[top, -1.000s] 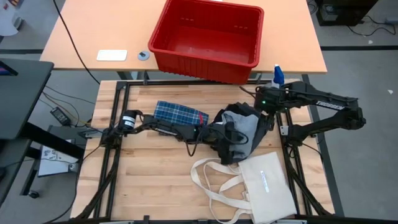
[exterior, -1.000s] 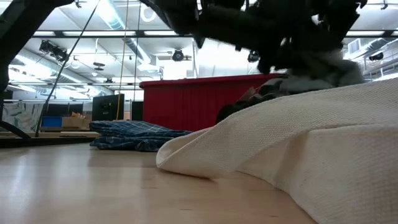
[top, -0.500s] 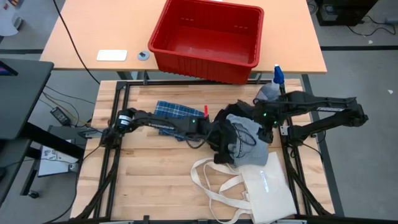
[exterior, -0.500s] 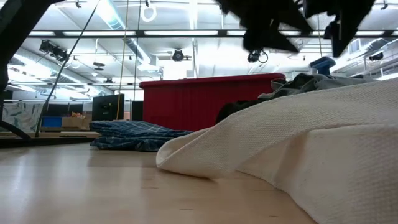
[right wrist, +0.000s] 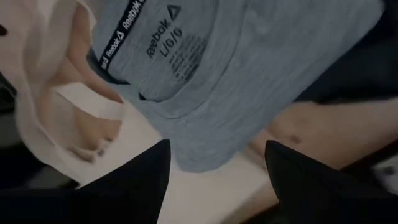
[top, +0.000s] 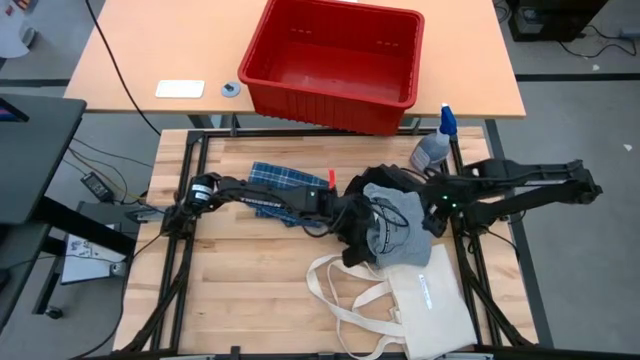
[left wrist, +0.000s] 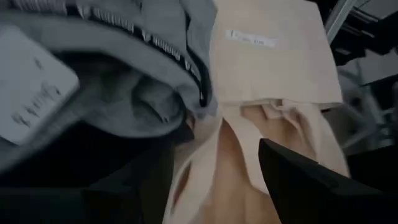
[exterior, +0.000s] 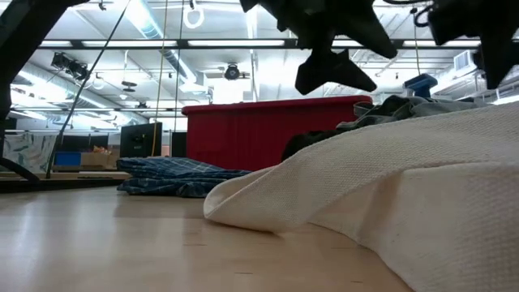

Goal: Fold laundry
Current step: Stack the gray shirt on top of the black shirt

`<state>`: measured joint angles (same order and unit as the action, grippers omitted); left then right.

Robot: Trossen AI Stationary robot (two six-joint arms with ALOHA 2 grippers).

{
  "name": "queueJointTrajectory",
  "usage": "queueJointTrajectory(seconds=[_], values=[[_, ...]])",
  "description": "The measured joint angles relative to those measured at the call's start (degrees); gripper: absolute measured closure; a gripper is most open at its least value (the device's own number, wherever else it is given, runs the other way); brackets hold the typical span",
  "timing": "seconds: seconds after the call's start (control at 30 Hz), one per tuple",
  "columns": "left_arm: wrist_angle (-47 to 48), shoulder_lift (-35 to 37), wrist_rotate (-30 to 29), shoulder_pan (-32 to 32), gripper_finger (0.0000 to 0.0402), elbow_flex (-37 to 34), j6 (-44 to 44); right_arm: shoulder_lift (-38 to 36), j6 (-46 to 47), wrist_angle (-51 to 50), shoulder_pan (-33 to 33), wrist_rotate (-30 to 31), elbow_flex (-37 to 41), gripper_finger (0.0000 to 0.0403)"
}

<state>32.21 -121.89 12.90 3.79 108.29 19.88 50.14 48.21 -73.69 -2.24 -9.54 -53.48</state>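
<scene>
Laundry lies in a heap at the middle right of my wooden counter (top: 240,290): a grey shirt (top: 392,222) on top, its printed neck label facing up, with black cloth (top: 352,232) bunched along its near-left edge. Just left of the heap, a blue plaid piece (top: 272,178) lies flat beside my left arm. A cream tote bag (top: 430,300) rests against the heap's near side, its long handles looping out to the left.

My left end effector (top: 352,212) is at the heap's left edge, over the black cloth; its fingers (left wrist: 311,180) stand apart with nothing between them. My right end effector (top: 432,208) hovers over the shirt's right edge, fingers (right wrist: 311,174) spread, nothing gripped.

Beyond the counter, a red bin (top: 335,62) sits on another table, and a spray bottle (top: 432,146) stands near my right arm.
</scene>
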Motion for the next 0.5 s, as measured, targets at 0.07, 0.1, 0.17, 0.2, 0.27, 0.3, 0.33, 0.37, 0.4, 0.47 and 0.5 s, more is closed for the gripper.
queueJointTrajectory(seconds=[0.07,0.1,0.17,0.2,0.27,0.3,0.33,0.37,0.4,0.47,0.5], values=[[-1.12,-0.28,0.51,-0.15,0.0164,-0.65,1.94,-2.54,4.7,2.44,-0.9,-0.52,2.81,0.0135],[-3.65,-0.34,0.53,-0.21,0.0163,-1.68,3.34,-3.54,7.48,3.46,-1.31,-0.46,4.17,0.0135],[-8.21,-0.41,0.67,-0.58,0.016,-4.5,6.54,-5.27,12.4,5.16,-1.99,-0.47,7.12,0.0135],[-10.5,-0.45,1.0,-0.8,0.0157,-6.14,8.86,-5.9,14.0,5.98,-2.27,-0.69,8.53,0.0134],[-17.16,-0.56,2.09,-1.37,0.0152,-10.07,13.99,-7.1,16.35,8.58,-2.91,-0.99,11.16,0.0132],[-21.06,-0.56,2.28,-1.62,0.0149,-12.11,16.95,-7.64,17.39,9.88,-3.21,-1.02,12.19,0.0131],[-25.3,-0.56,2.41,-1.89,0.0145,-14.08,19.76,-8.22,18.16,11.41,-3.57,-0.97,13.19,0.013],[-29.04,-0.59,2.46,-2.16,0.014,-15.66,22.5,-8.67,18.86,12.76,-3.82,-0.94,14.05,0.0129],[-32.15,-0.61,2.47,-2.38,0.0135,-16.82,25.0,-9.0,19.44,13.72,-4.02,-0.93,14.8,0.0127],[-34.75,-0.61,2.43,-2.55,0.0122,-17.73,28.53,-9.62,20.62,14.3,-4.48,-0.92,15.89,0.0123],[-34.41,-0.61,2.41,-2.57,0.0114,-17.75,29.07,-9.85,20.99,14.27,-4.72,-0.93,16.17,0.0121]])
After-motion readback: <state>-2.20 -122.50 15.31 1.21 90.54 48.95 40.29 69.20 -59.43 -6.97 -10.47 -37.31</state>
